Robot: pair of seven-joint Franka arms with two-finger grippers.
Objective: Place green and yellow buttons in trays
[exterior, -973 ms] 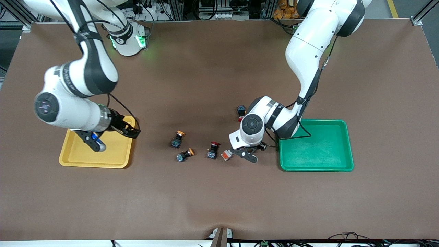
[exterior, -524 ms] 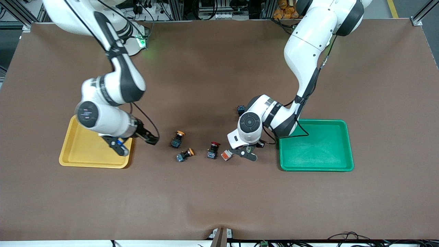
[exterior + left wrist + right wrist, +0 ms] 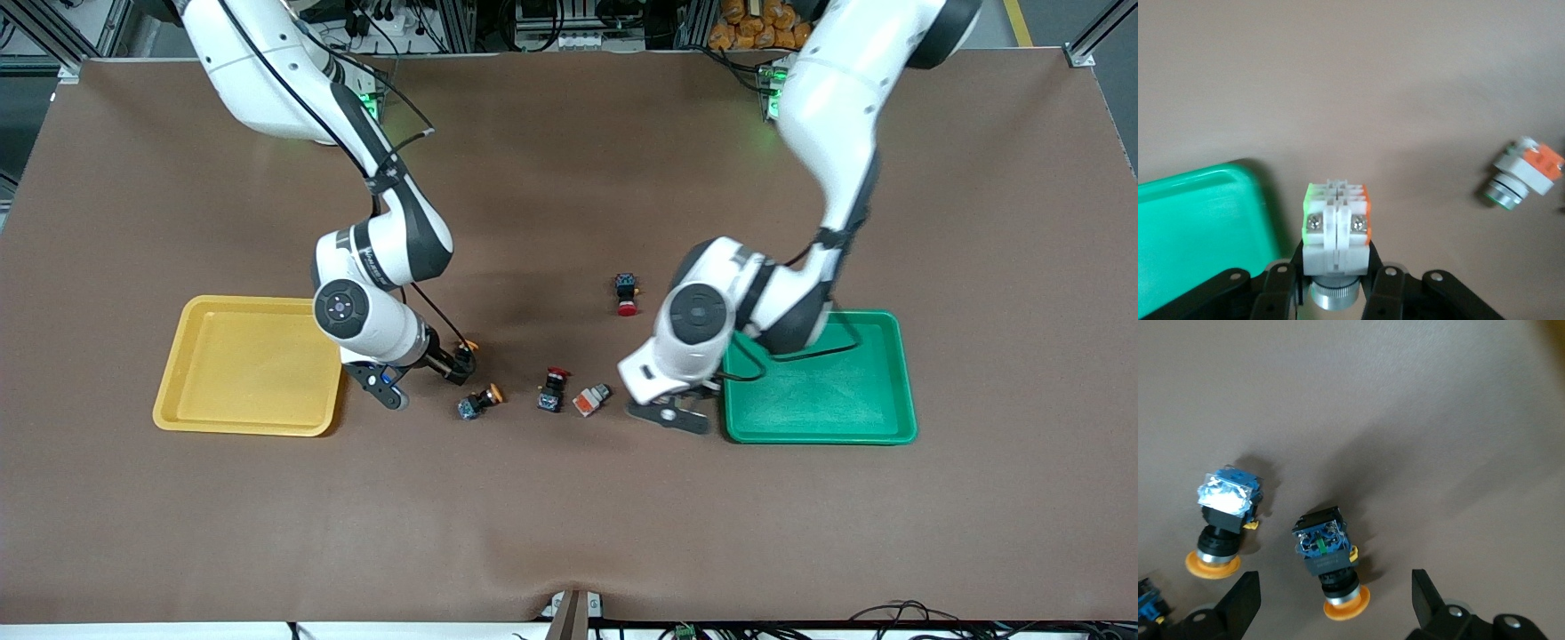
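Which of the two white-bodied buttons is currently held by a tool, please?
The white-bodied button clamped in the left tool, beside the green tray; the other white-bodied button lies loose on the table.

The tabletop (image 3: 569,533) carries two trays: one yellow tray (image 3: 244,430) toward the right arm's end and one green tray (image 3: 818,437) toward the left arm's end.

There are six buttons in all, two of each kind. Two have dark bodies and orange-yellow caps: the nearer yellow-capped button (image 3: 480,401) and the farther yellow-capped button (image 3: 466,347). Two have dark bodies and red caps: the nearer red-capped button (image 3: 552,391) and the farther red-capped button (image 3: 627,294). Two are white-bodied: the lying white-bodied button (image 3: 590,399), and the held white-bodied button (image 3: 1337,230) in the left gripper (image 3: 1337,297).

There are two grippers, the second being the right gripper (image 3: 1335,607).
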